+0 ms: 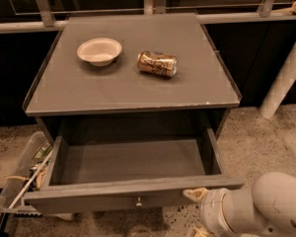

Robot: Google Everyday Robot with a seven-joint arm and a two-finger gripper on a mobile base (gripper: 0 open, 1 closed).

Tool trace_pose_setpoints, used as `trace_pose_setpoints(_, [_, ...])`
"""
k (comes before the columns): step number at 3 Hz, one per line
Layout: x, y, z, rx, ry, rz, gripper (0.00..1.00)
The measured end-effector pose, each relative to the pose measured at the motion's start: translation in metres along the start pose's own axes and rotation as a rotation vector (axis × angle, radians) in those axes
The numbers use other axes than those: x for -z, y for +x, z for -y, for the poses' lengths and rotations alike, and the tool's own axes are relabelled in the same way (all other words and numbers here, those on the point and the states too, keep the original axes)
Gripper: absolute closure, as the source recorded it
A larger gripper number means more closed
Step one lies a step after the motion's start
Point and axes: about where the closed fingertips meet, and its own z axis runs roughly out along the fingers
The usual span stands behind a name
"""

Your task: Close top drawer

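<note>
Gripper (201, 205) low right, at right end of drawer (123, 187) front, seemingly touching it; grip state: open. Drawer pulled far out under cabinet (133, 90). Push front squarely inward, nearer knob (137, 201), to avoid racking.

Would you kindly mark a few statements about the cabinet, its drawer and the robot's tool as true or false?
1. The top drawer is pulled out. True.
2. A bowl sits inside the drawer. False: the bowl sits on the cabinet top.
3. The can lies on its side, to the right of the bowl. True.
4. The tool is at the left end of the drawer's front. False: it is at the right end, to the right of the knob.
</note>
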Motion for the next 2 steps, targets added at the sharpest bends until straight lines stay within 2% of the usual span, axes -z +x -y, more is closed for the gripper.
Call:
trace_pose_setpoints(1, [-0.006, -0.026, 0.029, 0.055, 0.029, 0.072, 0.18])
trace_pose_setpoints(2, [-0.007, -0.050, 0.067, 0.110, 0.061, 0.142, 0.42])
